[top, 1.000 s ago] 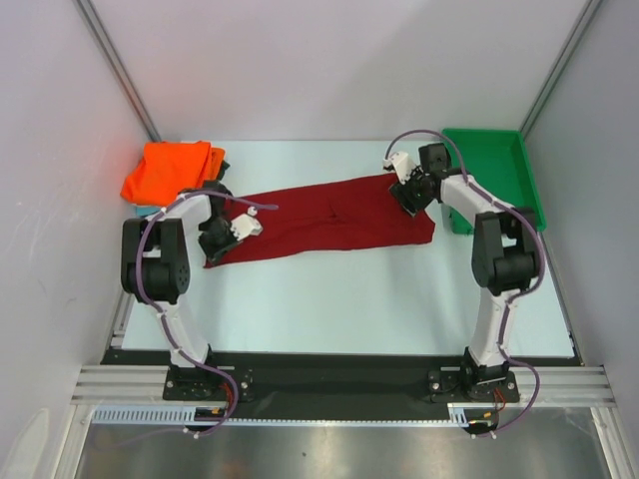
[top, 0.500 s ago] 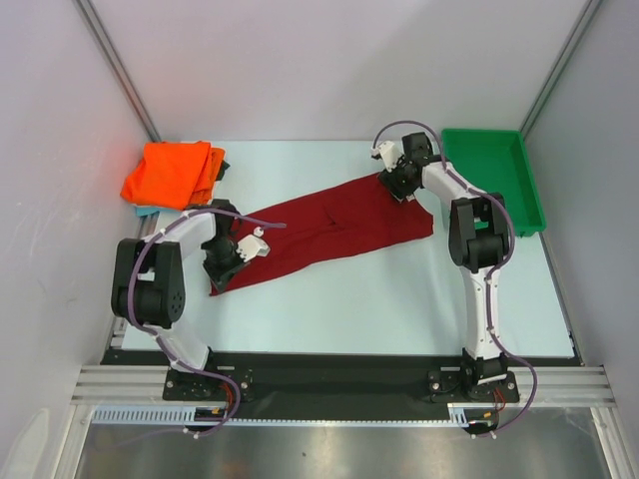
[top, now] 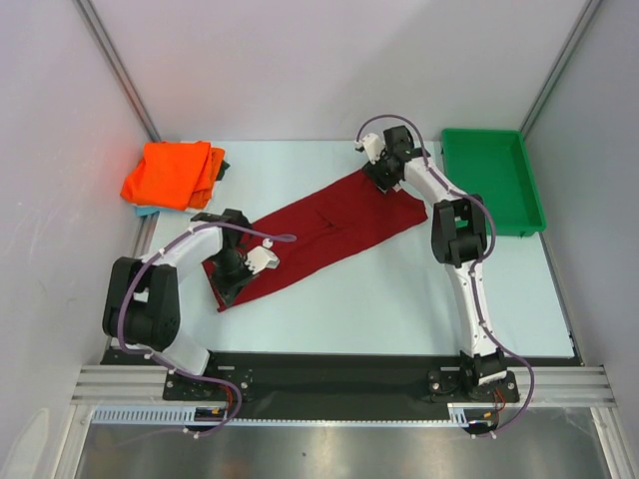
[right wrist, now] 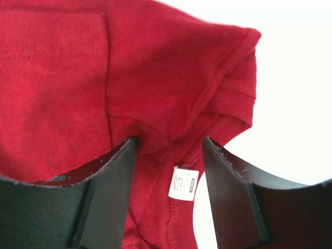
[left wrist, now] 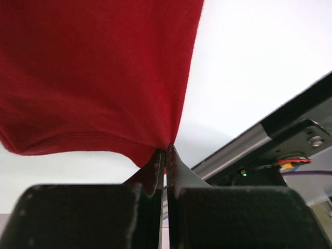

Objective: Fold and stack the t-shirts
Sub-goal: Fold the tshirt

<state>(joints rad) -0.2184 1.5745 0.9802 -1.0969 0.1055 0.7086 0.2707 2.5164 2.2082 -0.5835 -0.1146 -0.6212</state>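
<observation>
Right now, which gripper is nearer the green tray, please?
Right: the right gripper is just left of the green tray; the left gripper, far left, grips the maroon t-shirt.

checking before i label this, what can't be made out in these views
Teal t-shirt: top view, mostly under the orange t-shirt.
Maroon t-shirt far end: top view, covered by the right gripper.
White label print: right wrist view, too small to read.
</observation>
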